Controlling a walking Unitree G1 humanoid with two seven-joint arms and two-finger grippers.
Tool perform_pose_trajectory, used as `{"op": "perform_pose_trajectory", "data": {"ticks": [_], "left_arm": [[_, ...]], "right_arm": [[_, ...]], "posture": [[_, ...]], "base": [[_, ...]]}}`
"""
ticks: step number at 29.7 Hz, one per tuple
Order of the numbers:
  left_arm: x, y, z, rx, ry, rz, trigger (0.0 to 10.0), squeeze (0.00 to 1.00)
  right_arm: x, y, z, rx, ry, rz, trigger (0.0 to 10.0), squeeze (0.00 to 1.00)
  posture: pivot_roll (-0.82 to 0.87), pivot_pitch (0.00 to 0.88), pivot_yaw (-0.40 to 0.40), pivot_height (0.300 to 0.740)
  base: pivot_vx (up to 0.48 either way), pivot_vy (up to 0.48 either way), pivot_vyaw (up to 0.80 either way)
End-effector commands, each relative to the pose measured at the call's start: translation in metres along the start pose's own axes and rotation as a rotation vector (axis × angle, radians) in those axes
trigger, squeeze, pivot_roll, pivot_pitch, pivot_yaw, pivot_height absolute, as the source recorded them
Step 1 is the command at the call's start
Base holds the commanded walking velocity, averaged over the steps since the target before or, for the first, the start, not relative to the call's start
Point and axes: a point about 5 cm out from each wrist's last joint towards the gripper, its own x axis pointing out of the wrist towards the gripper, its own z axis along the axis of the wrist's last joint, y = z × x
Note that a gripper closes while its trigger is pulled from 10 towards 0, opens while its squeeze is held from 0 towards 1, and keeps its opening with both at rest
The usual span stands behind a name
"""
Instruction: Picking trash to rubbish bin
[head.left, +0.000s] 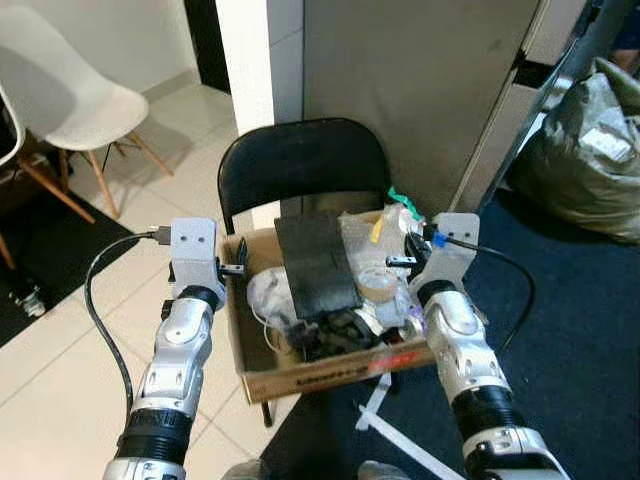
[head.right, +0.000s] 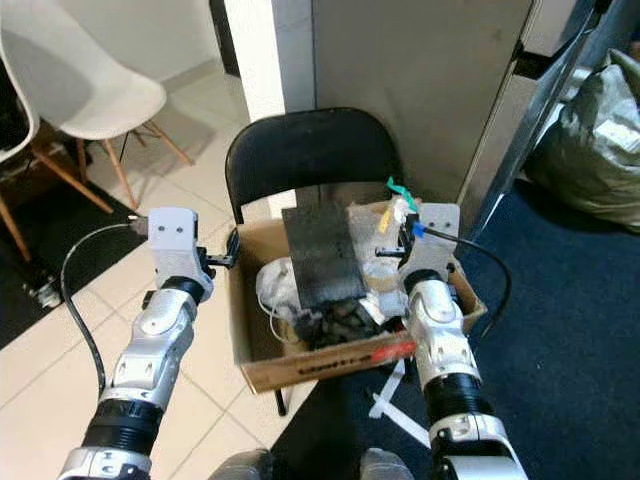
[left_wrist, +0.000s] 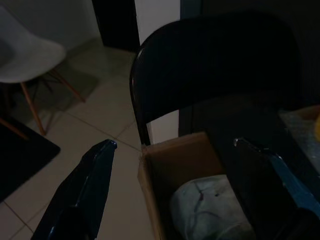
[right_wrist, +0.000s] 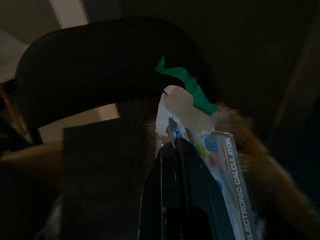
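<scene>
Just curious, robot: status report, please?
Left tool open beside cardboard box. Right tool shut on calculator packet above it. Black chair behind.

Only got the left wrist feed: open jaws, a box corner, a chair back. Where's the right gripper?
Observer: The right gripper is over the right rear part of the cardboard box, jaws shut.
Operator: Holding anything?
Observer: A calculator package lies right against its fingers; I can't tell if it's pinched.
Operator: What's mid-box? It's dark on my feed.
Observer: A flat black slab lies on top of the other trash, with a tape roll beside it.
</scene>
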Motion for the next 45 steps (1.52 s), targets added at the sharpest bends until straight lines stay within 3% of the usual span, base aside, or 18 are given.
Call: {"op": "perform_pose_trajectory", "data": {"ticks": [1,12,15,21,22,25,30,32,42,44,45], "left_arm": [[-0.001,0.003,-0.004,0.018,0.022,0.013,10.0,0.00],[-0.001,0.004,-0.010,0.047,0.063,-0.005,10.0,0.00],[-0.002,0.003,-0.020,0.085,0.139,-0.063,10.0,0.00],[-0.004,0.001,-0.036,0.141,0.250,-0.152,10.0,0.00],[-0.004,0.001,-0.044,0.184,0.295,-0.216,10.0,0.00],[-0.002,0.001,-0.046,0.202,0.305,-0.244,10.0,0.00],[-0.003,-0.006,-0.044,0.152,0.292,-0.326,10.0,0.00],[-0.012,-0.020,-0.050,0.171,0.339,-0.516,10.0,0.00],[-0.019,-0.027,-0.052,0.169,0.341,-0.601,10.0,0.00],[-0.020,-0.027,-0.051,0.168,0.341,-0.615,10.0,0.00],[-0.020,-0.026,-0.051,0.168,0.342,-0.617,10.0,0.00]], "right_arm": [[-0.001,-0.001,-0.003,0.004,0.012,-0.004,10.0,0.00],[0.001,0.001,-0.006,-0.006,0.036,0.030,10.0,0.00],[0.003,0.009,-0.020,-0.087,0.151,0.133,10.0,0.00],[0.003,0.017,-0.033,-0.214,0.253,0.247,10.0,0.00],[0.002,0.028,-0.040,-0.274,0.300,0.363,10.0,0.00],[-0.001,0.040,-0.046,-0.314,0.331,0.492,10.0,0.00],[-0.003,0.050,-0.047,-0.286,0.343,0.588,10.0,0.00],[-0.003,0.066,-0.047,-0.276,0.345,0.691,10.0,0.00],[0.000,0.076,-0.040,-0.203,0.305,0.713,10.0,0.00],[0.001,0.078,-0.037,-0.138,0.296,0.724,10.0,0.00],[0.001,0.080,-0.035,-0.085,0.285,0.734,10.0,1.00]], "posture": [[-0.04,0.031,-0.001,0.740],[-0.03,0.033,0.002,0.740],[-0.03,0.037,0.000,0.740],[-0.04,0.044,-0.003,0.740],[-0.04,0.051,-0.007,0.740],[-0.04,0.055,-0.010,0.740],[-0.05,0.063,-0.016,0.740],[-0.05,0.067,-0.018,0.740],[-0.05,0.071,-0.027,0.740],[-0.05,0.070,-0.028,0.740],[-0.05,0.068,-0.029,0.740]], "base": [[0.000,0.000,0.00],[0.000,0.000,0.00],[0.000,0.000,0.00],[0.000,0.000,0.00],[0.000,0.000,0.00],[0.000,0.000,0.00],[0.000,0.000,0.00],[0.000,0.000,0.00],[0.000,0.000,0.00],[0.000,0.000,0.00],[0.000,0.000,0.00]]}}
